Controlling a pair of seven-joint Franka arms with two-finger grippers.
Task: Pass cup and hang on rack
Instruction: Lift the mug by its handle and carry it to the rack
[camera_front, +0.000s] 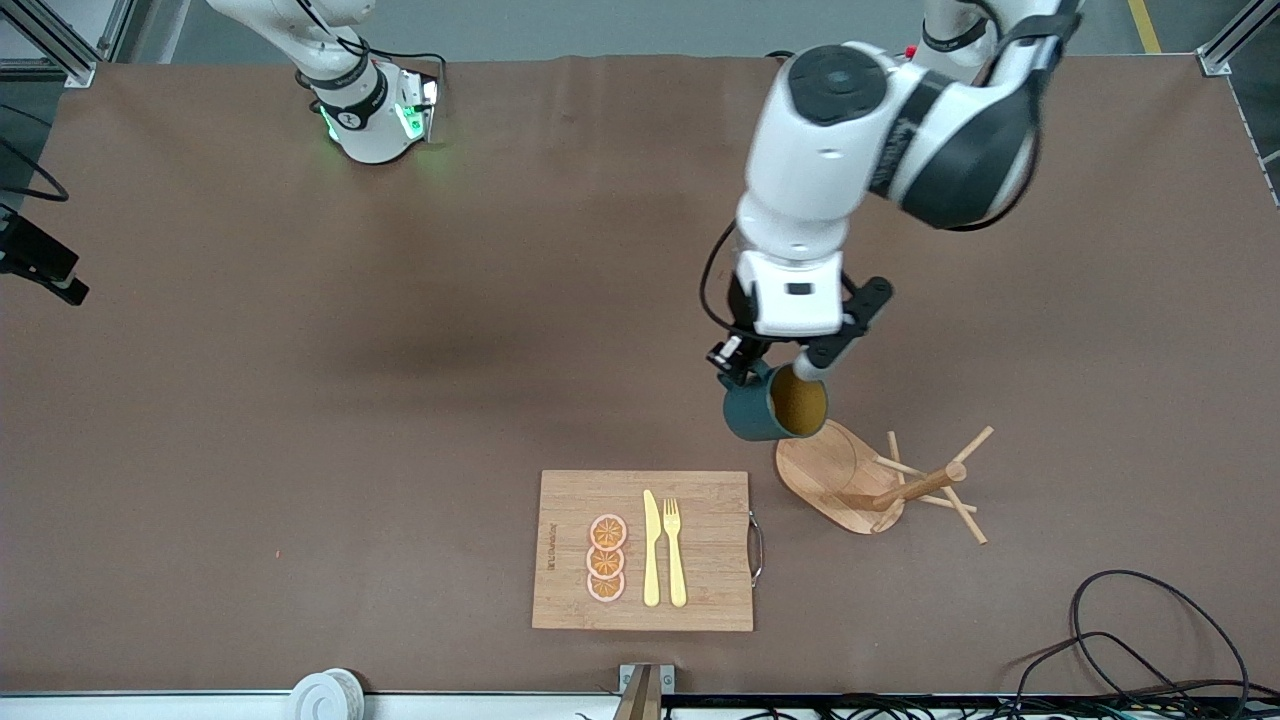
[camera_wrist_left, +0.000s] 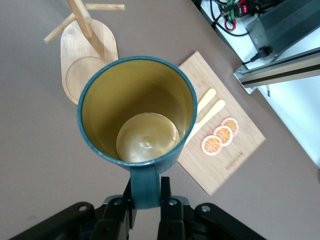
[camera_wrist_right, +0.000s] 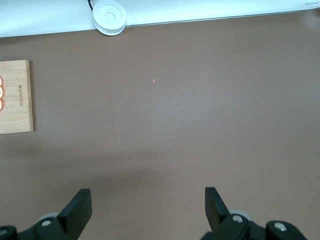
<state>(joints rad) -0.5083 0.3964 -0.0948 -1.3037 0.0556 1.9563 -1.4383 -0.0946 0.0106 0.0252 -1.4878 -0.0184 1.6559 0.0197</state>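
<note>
My left gripper is shut on the handle of the dark teal cup. The cup hangs tipped on its side in the air, and its yellowish inside faces the front camera. It is over the table at the edge of the rack's oval base. The wooden rack stands toward the left arm's end of the table, its pegs bare. My right gripper is open over bare brown table, with nothing between its fingers. It shows only in part at the left edge of the front view.
A bamboo cutting board lies beside the rack, nearer the front camera. It carries a yellow knife, a fork and orange slices. A white round object and cables lie at the front edge.
</note>
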